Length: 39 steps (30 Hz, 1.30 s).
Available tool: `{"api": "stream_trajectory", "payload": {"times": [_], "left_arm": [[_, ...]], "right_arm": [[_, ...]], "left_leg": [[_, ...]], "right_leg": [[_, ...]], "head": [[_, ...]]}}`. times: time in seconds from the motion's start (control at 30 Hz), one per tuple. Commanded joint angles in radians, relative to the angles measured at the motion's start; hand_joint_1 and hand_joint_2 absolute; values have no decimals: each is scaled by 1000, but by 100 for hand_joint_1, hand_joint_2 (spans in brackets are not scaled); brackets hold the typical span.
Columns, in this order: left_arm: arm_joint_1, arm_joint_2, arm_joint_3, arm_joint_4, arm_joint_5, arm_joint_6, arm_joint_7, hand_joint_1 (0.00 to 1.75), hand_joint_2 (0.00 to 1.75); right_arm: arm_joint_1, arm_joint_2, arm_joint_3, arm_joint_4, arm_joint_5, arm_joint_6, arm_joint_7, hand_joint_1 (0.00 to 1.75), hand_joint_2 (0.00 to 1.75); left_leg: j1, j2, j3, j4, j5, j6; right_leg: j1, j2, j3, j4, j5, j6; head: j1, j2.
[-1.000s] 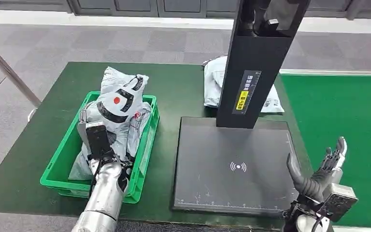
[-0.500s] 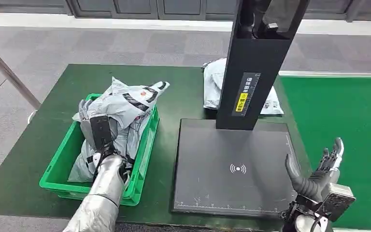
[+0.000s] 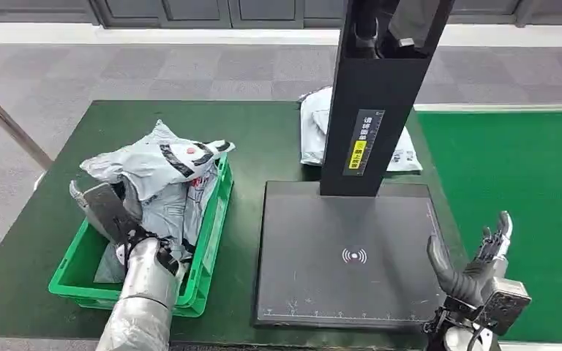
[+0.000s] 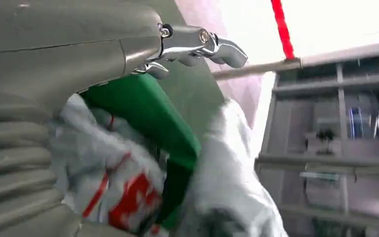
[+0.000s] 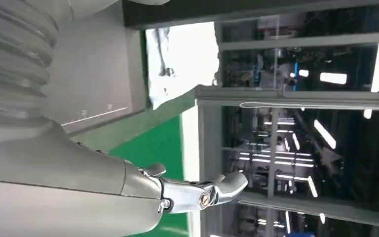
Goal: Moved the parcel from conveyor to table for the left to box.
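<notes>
My left robot hand (image 3: pixel 106 208) is moving above the left rim of the green plastic crate (image 3: pixel 212 234) on the dark green surface (image 3: pixel 263 139), beside the crumpled grey plastic parcel (image 3: pixel 157 157) lying across the crate's top; I cannot tell whether its fingers grip the bag. My right robot hand (image 3: pixel 476 267) hovers empty, fingers apart, at the edge of the black scanner base plate (image 3: pixel 344 256). Another grey parcel (image 3: pixel 311 131) lies behind the black scanner post (image 3: pixel 373 95).
</notes>
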<state>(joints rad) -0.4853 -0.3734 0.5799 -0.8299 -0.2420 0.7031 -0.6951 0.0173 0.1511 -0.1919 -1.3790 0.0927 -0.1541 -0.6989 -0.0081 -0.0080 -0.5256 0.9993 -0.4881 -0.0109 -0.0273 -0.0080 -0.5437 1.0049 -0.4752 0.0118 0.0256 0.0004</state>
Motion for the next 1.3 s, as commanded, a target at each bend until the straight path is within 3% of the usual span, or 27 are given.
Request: {"api": "stream_trajectory", "payload": {"times": [0.03, 0.07, 0.1, 0.2, 0.43, 0.53, 0.93, 1.07, 1.17, 1.3], "left_arm": [[297, 24, -287, -439, 136, -5, -3, 0, 0], [321, 24, -342, -521, 158, -5, -3, 0, 0], [355, 24, -381, -583, 163, -5, -3, 0, 175], [429, 24, -528, -772, 142, -5, -3, 0, 175], [452, 24, -563, -816, 125, -5, -3, 0, 175], [504, 24, -678, -879, 92, -5, -3, 0, 175], [506, 24, -685, -891, 77, -5, -3, 0, 175], [504, 24, -698, -1028, -43, -5, -3, 0, 175], [497, 24, -790, -1084, -190, -5, -3, 0, 175], [522, 47, -954, -1008, -259, -5, -3, 0, 175]], "right_arm": [[1, 16, -28, 64, 1, -13, 1, 0, 175], [2, 17, -28, 63, 1, -14, 1, 0, 175], [6, 16, -28, 60, 0, -15, 1, 0, 175], [9, 10, -24, 61, -3, -14, 1, 0, 175], [6, 8, -21, 66, -3, -14, 1, 0, 175], [-3, 6, -7, 76, -12, -31, 1, 0, 175], [5, 5, -7, 66, -14, -31, 1, 0, 175], [7, 1, -3, 64, -14, -31, 1, 0, 175], [-1, -6, 7, 69, -13, -28, 1, 0, 175], [3, -16, 27, 9, -15, -82, 1, 0, 175]], "left_leg": [[2, 8, -3, -3, 1, -1], [3, 10, -3, -3, 0, -1], [4, 12, -5, -3, -1, -2], [4, 10, -2, -3, -4, -2], [4, 9, -5, 0, -3, -2], [6, 6, -6, 1, 0, -3], [7, 6, -12, 1, 3, -2], [8, 7, -12, 0, 3, -2], [7, 5, -14, 4, 2, -2], [6, 2, -14, 2, 3, -2]], "right_leg": [[2, 8, -5, -4, 3, -2], [3, 10, -6, -4, 3, -2], [4, 13, -8, -5, 3, -3], [4, 11, -5, -4, 0, -3], [5, 10, -10, -1, 0, -3], [7, 7, -11, -1, 2, -3], [8, 6, -14, -4, 7, -3], [9, 7, -14, -5, 7, -3], [8, 5, -15, -1, 5, -3], [7, 2, -15, -2, 6, -2]], "head": [[0, 0], [0, 0], [0, 0], [0, 0], [-1, 0], [0, 0], [0, 0], [0, 0], [0, 0], [0, 0]]}}
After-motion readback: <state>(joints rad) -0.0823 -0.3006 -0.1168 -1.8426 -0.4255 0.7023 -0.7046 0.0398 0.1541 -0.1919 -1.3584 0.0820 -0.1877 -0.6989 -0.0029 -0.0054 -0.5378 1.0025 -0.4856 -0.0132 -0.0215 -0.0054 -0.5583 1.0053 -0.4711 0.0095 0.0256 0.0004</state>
